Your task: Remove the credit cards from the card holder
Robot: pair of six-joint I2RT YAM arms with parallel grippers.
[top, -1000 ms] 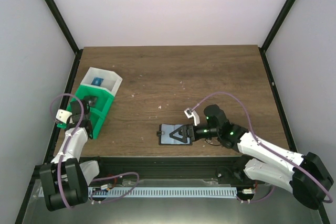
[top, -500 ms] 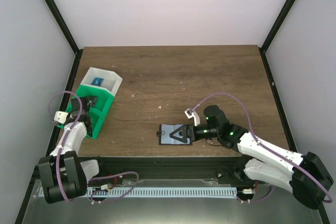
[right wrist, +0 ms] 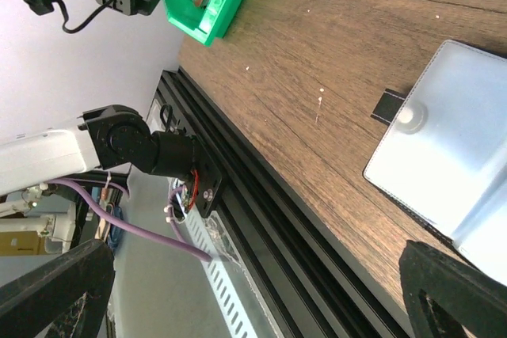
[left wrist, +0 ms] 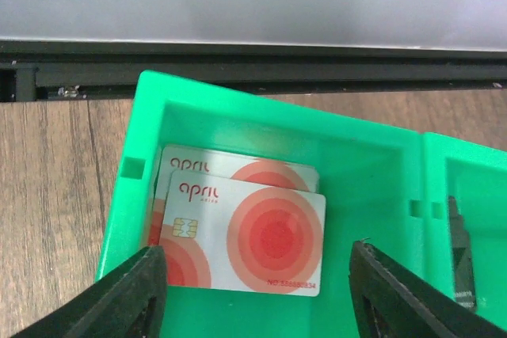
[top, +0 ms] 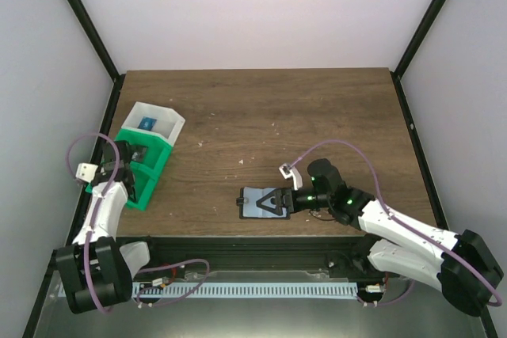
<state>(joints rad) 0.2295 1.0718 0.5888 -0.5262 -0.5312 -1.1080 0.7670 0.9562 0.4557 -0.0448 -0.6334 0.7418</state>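
Observation:
Two credit cards lie stacked in the near compartment of the green bin [left wrist: 356,172]. Both are white with red circles: the top one [left wrist: 242,239] and one under it [left wrist: 238,170]. My left gripper [left wrist: 257,282] hangs open just above them, one finger on each side, touching neither. The card holder [top: 257,202] lies open near the table's front edge, grey-blue panels up. In the right wrist view the card holder [right wrist: 451,164] shows its snap tab. My right gripper [top: 273,199] stands open over its right part, holding nothing.
A white bin [top: 154,120] joined to the far end of the green bin [top: 154,165] holds a small blue thing [top: 147,123]. The green bin's second compartment holds a dark object [left wrist: 459,251]. A black rail [left wrist: 253,73] runs along the table's left edge.
My left gripper has opened over the green bin, and its wrist has shifted left. The right arm and the card holder have not moved.

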